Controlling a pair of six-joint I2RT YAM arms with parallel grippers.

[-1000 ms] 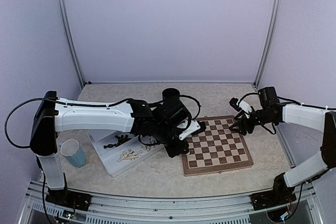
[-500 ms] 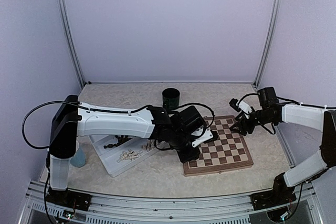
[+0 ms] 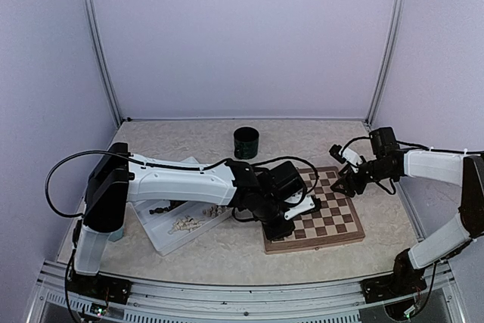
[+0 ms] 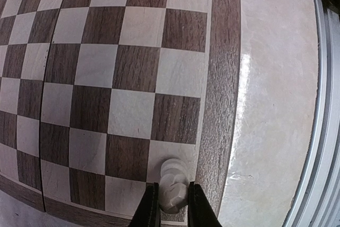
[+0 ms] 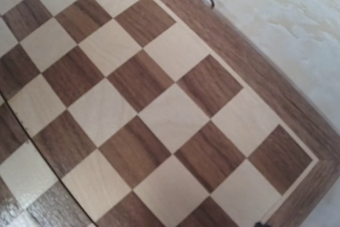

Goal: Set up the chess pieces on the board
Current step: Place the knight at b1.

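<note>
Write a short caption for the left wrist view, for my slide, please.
Left jaws pinch a cream chess piece near a corner of the board.

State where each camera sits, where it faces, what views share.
Top external: above and behind the bases, looking down at the table; left pincer, right pincer and board show.
Left wrist: on its arm, facing down at the board's near edge; left pincer grips a cream piece.
Right wrist: on its arm, facing down at a far board corner; no fingers clearly show.
All share the board.
</note>
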